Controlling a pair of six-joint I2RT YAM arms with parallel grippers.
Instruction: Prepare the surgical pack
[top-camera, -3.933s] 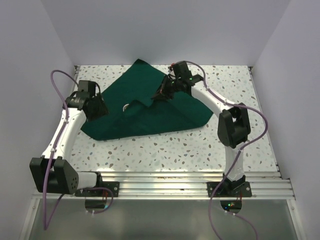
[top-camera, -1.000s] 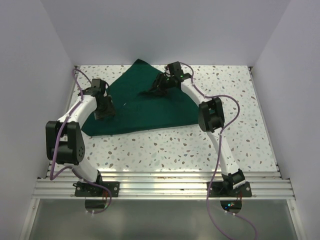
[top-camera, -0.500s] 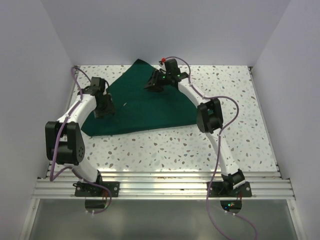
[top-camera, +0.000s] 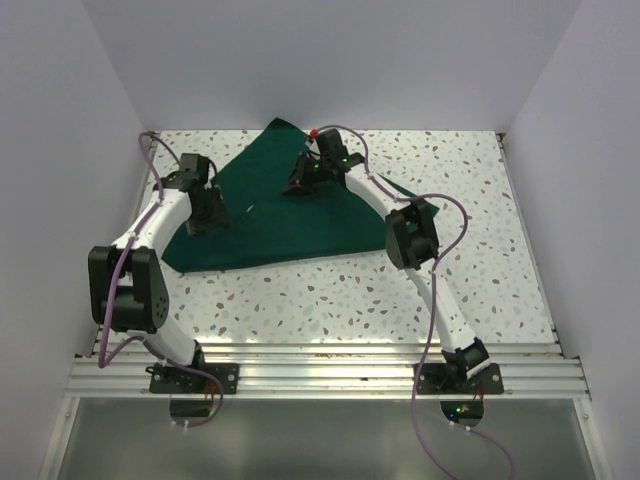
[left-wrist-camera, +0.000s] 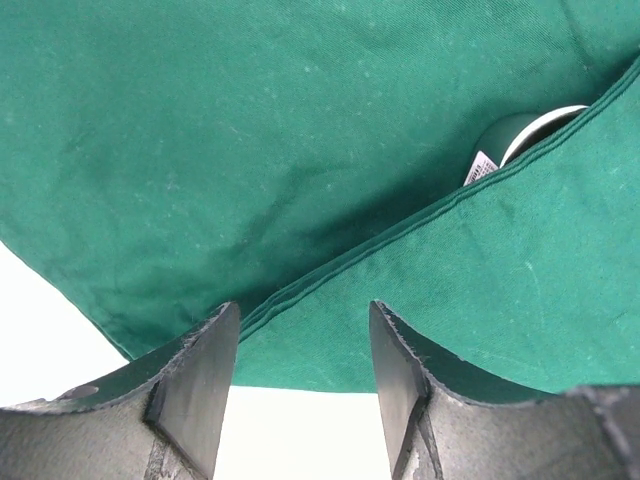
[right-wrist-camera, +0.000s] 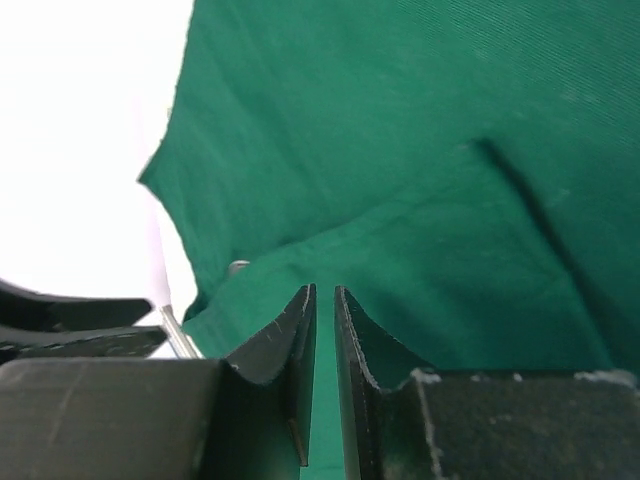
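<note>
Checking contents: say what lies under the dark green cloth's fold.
A white-rimmed round object with a label peeks from under the dark green cloth; the rest is covered.

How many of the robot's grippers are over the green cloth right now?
2. The left gripper hangs over the left edge of the green cloth; the right gripper is over its far part, near the back corner. Neither is hidden.

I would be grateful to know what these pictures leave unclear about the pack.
- What is wrapped inside: the cloth covers it in every view. The left wrist view shows only a white-rimmed item peeking from a fold.
- Right gripper: jaws nearly shut in its wrist view. Whether they pinch cloth is unclear, and its own wrist hides it from above.
</note>
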